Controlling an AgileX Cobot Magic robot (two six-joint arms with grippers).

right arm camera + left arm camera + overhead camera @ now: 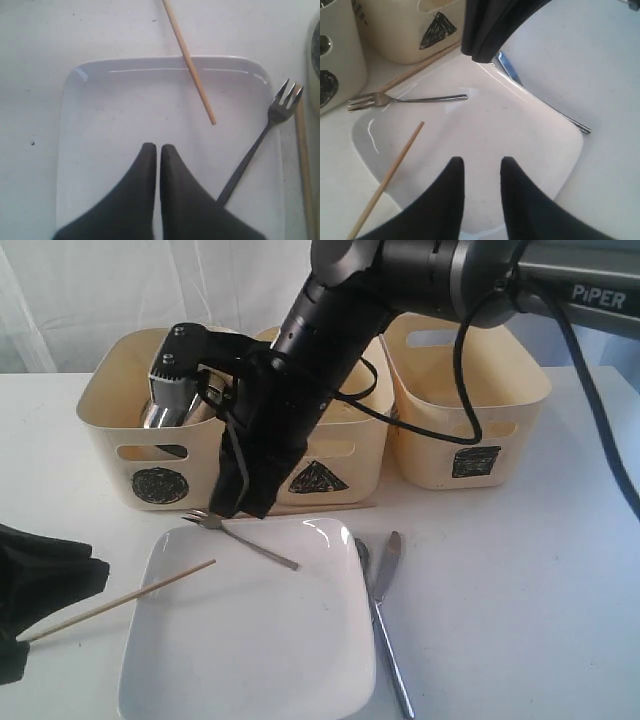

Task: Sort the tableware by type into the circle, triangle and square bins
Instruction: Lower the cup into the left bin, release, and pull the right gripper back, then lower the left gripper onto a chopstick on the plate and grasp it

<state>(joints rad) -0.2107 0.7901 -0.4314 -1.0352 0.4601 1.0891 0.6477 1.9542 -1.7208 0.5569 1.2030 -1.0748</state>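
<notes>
Exterior view, lower left: left gripper (479,166), fingers slightly apart, empty. Chopstick (120,598) lies across the square plate (250,650). Upper left: circle bin (100,440) has a steel mug (165,405) in it. Centre: fork (250,541) on the plate, right gripper (158,148) above it, fingers pressed together, empty. Right: knife (388,562) and spoon (395,670) on the surface (520,570). I'd call it mostly unsorted.
</notes>
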